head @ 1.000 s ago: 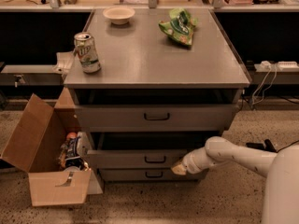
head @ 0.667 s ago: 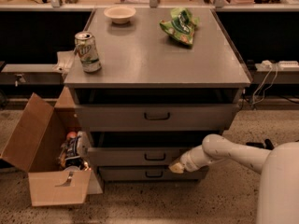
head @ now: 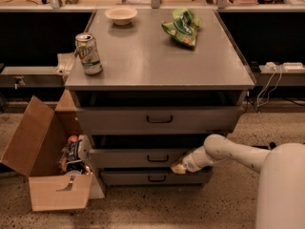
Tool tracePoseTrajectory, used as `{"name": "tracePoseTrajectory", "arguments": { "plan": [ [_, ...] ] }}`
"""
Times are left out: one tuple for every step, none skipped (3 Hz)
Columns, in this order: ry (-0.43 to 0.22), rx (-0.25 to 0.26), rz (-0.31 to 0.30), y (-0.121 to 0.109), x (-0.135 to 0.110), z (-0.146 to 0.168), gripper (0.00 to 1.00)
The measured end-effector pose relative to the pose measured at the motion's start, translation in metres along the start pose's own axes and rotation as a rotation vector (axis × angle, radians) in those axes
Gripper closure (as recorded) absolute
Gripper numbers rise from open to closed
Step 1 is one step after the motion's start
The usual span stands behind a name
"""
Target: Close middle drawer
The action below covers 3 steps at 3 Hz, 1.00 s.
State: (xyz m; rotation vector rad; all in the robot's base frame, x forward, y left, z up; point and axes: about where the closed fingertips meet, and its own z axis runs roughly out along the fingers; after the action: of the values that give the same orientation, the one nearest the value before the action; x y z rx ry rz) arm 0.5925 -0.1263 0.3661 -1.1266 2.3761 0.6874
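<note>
— Where is the gripper sitting?
— The gripper [head: 178,168] is hanging low at the near right of the cabinet [head: 157,63], right at the right end of the middle drawer [head: 124,158]. It is looking as if it is touching the front panel there, to the right of the small dark handle [head: 157,158].

— Is it gripping anything?
— That cannot be told. Its tip is showing only as a pale blur against the panel, so open or closed is not readable. The white arm [head: 228,151] is reaching in from the right, from the robot's body [head: 283,190].

— And how is the drawer lying?
— It is sticking out a little toward the near side, with a dark gap showing above it. The top drawer [head: 190,119], with the taller front, is jutting out further. The bottom drawer [head: 124,177] is sitting just beneath the gripper.

— What is standing on top?
— A soda can [head: 89,54] is standing upright at the near left, a pale bowl [head: 121,15] is sitting at the far left, and a green snack bag [head: 182,26] is lying at the far right, all well apart.

— Anything on the floor?
— An open cardboard box [head: 57,192] is sitting to the left of the cabinet, holding some packaged items.
</note>
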Motion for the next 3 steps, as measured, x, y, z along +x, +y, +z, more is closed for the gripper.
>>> {"name": "tracePoseTrajectory", "arguments": {
  "plan": [
    [-0.001, -0.001, -0.002, -0.0002, -0.0015, 0.0016, 1.0],
    [-0.002, -0.002, -0.005, -0.0003, -0.003, 0.0027, 1.0],
    [-0.009, 0.001, -0.015, -0.0022, -0.0057, -0.0007, 1.0]
  ]
}}
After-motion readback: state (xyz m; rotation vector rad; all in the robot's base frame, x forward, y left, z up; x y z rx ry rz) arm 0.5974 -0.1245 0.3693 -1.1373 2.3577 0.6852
